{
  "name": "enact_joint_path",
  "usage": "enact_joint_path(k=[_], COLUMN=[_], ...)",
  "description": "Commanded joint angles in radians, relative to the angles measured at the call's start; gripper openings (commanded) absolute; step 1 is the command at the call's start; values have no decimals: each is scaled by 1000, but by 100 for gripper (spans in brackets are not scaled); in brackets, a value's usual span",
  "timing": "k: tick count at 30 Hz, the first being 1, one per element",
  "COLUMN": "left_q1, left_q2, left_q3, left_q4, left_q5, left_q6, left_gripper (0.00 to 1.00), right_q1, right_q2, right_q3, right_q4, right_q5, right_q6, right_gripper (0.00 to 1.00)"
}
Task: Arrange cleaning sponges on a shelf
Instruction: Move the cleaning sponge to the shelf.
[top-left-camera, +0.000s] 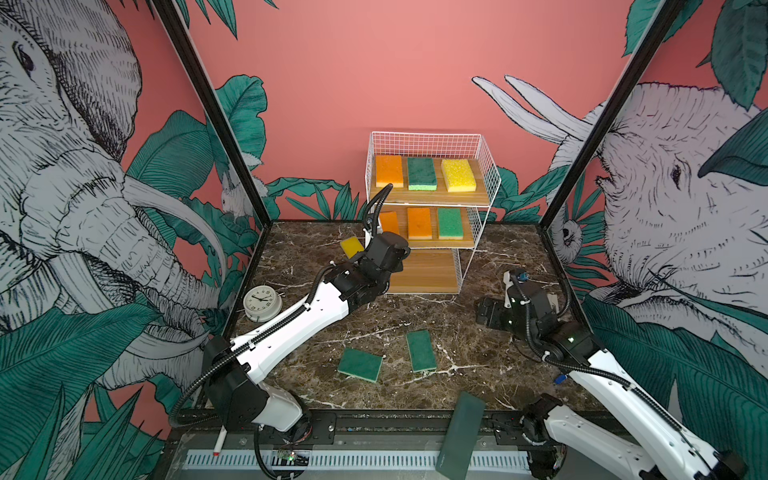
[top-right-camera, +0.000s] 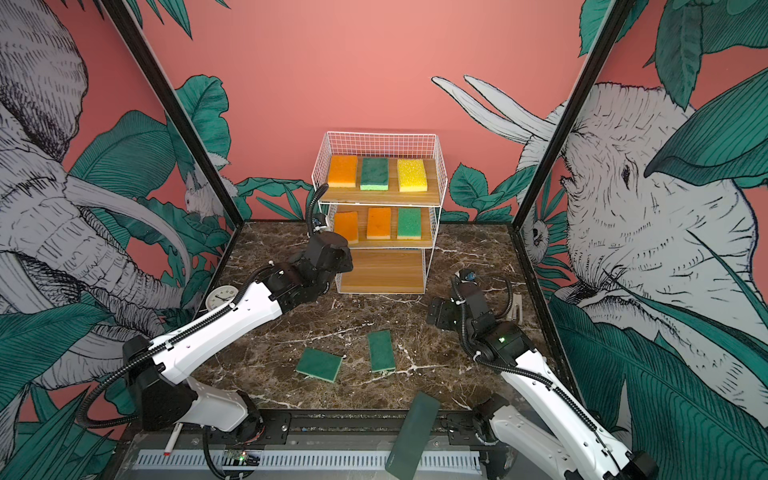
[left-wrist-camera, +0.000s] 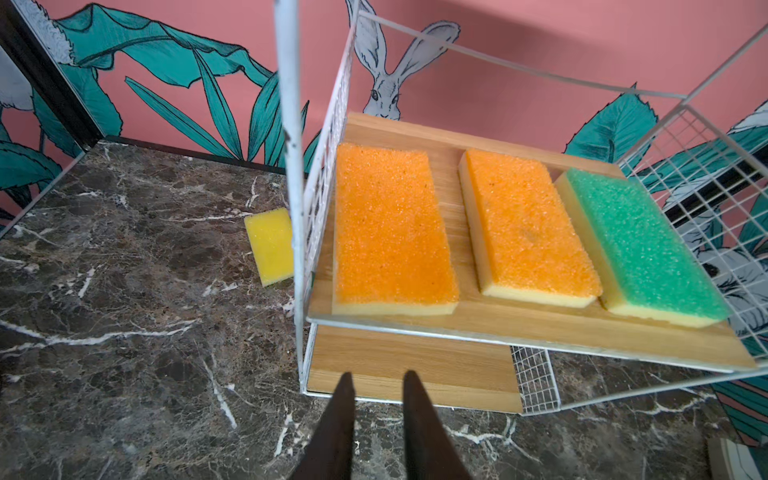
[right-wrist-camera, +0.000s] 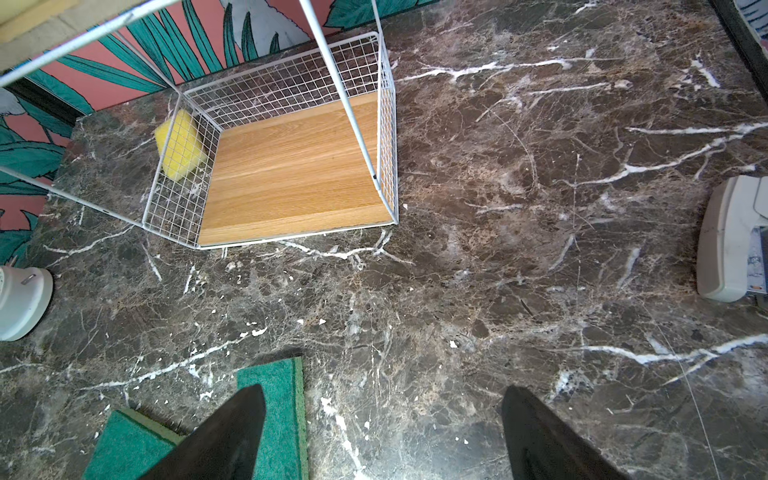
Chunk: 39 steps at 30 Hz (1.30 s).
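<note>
Nearly closed and empty, left gripper (left-wrist-camera: 378, 374) fronts the shelf (left-wrist-camera: 299, 232); yellow sponge (left-wrist-camera: 270, 245) lies beside the shelf, whole in the left wrist view, arm-hidden (top-right-camera: 324, 253) in a top view.

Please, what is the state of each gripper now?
Left gripper: jaws nearly together, holding nothing.
Right gripper: open wide, holding nothing.

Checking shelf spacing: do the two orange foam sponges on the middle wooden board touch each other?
Apart. The left wrist view shows bare wood between the left orange sponge and the right orange sponge.
</note>
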Motion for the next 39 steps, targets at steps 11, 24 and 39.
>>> enact_joint_path(k=[11,24,39], left_q1=[65,72,88], left_q2=[48,75,114], left_q3=[28,44,90], left_q4=[62,70,31], left_q5=[167,158,126], left_q6=[-87,-72,-49], left_gripper=[16,17,18], right_q1=[-4,-4,-4], right_q2=[31,38,13], right_q3=[13,12,9], right_q4=[44,54,29], right_q5=[-16,-14,0], right_q6=[-8,-12,-34], right_gripper=[91,91,91])
